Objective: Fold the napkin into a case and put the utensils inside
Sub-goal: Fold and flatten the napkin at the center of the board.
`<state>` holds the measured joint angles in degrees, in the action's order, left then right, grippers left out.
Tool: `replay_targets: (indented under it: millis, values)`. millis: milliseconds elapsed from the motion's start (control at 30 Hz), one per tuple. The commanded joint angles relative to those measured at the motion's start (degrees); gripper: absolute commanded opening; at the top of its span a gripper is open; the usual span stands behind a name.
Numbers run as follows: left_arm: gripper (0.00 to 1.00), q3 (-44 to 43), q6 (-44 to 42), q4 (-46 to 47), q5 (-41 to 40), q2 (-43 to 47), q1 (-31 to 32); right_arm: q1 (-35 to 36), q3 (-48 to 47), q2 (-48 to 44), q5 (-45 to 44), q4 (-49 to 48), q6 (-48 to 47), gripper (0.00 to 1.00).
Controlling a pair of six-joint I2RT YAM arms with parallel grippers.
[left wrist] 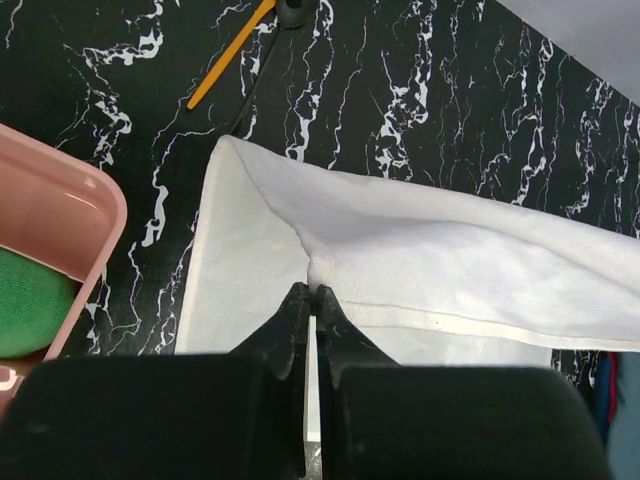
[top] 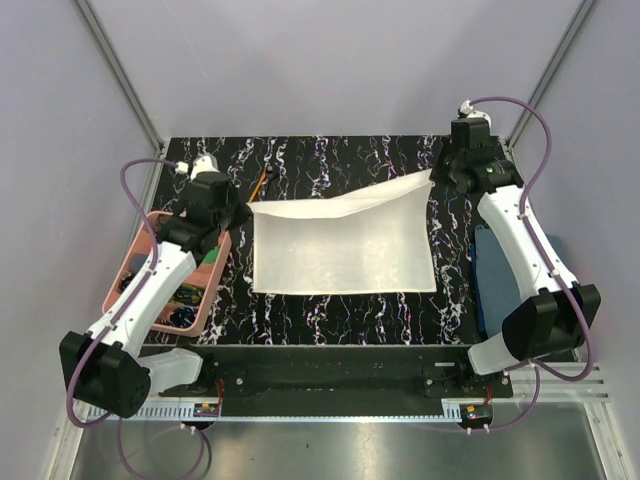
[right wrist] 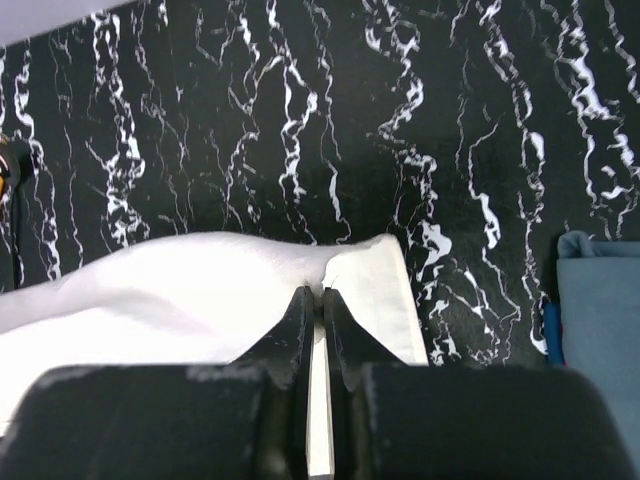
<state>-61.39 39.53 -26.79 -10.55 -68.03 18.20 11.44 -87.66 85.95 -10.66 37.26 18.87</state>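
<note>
The cream napkin (top: 345, 245) lies spread on the black marbled table, its far edge lifted and folded toward the near side. My left gripper (top: 245, 208) is shut on the napkin's far left corner (left wrist: 330, 262); in the left wrist view the fingertips (left wrist: 312, 290) pinch the cloth. My right gripper (top: 432, 175) is shut on the far right corner, and the right wrist view shows the gripper (right wrist: 314, 292) pinching the napkin (right wrist: 200, 290) there. The orange-handled stick (left wrist: 230, 55) lies on the table beyond the napkin's left corner, also visible from above as the stick (top: 264, 182). A thin dark handle beside it is hard to make out.
A pink tray (top: 130, 265) with small items stands at the left edge under my left arm; its rim (left wrist: 60, 200) and a green thing (left wrist: 25, 300) show in the left wrist view. A dark blue towel (top: 490, 280) lies along the right side, beside my right arm.
</note>
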Motion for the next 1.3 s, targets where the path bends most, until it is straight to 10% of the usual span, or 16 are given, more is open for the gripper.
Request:
replay_targets:
  millis: [0,367,1267]
  values:
    - [0.0,6.96,0.9,0.94,1.32,3.33,-0.18,-0.45,7.03,-4.21,3.45,-0.08,0.37,0.0]
    - [0.0,24.37,5.64,3.84,7.9,7.04,0.87,-0.37,25.16,-9.22,6.61,-1.4,3.19,0.0]
    - [0.0,26.67,4.24,-0.55,-0.35,7.12,4.04,-0.37,36.5,-13.97,5.29,3.44,8.28,0.0]
